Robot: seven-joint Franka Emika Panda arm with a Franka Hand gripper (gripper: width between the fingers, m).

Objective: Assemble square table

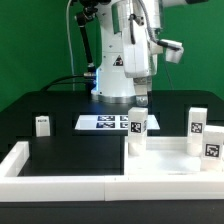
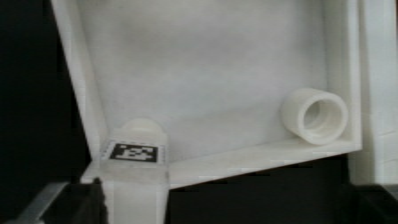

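Gripper spread and empty above an upright leg.
Leg is seen standing long-axis vertical, directly below at 6 o'clock in the exterior view, against the rim of the tabletop; corner socket lies nearby.

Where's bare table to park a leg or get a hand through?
Free: black surface between the lone leg and the marker board, and the strip from that board to the front wall bar. Crowded: the exterior view's right, where three legs stand by the table top.
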